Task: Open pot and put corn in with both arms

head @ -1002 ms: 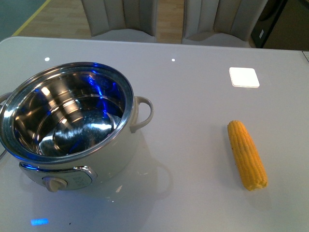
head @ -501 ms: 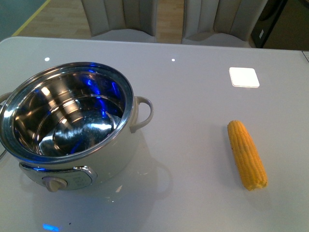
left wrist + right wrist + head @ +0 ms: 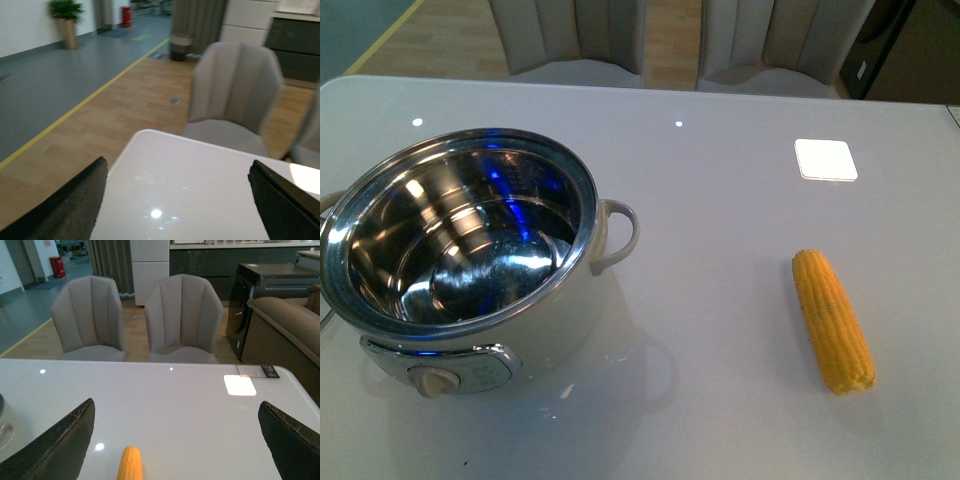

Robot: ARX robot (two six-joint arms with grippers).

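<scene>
The corn point(image 3: 832, 320) is round, so it could roll toward the right edge of the table point(image 3: 720, 180) or slip out if the right gripper point(image 3: 176, 404) pinches it off the middle, and it might bounce off the rim of the pot point(image 3: 555, 335) (open, near the left front corner). The right gripper and the left gripper point(image 3: 177, 161) are spread wide and hold nothing. The corn lies near the right edge, ahead of the right gripper, not touching it.

The left gripper point(image 3: 177, 200) is held wide apart, as far as the blurred view shows, only its two fingers point(image 3: 75, 205) being seen. The right gripper point(image 3: 175, 440) is spread just as wide.
</scene>
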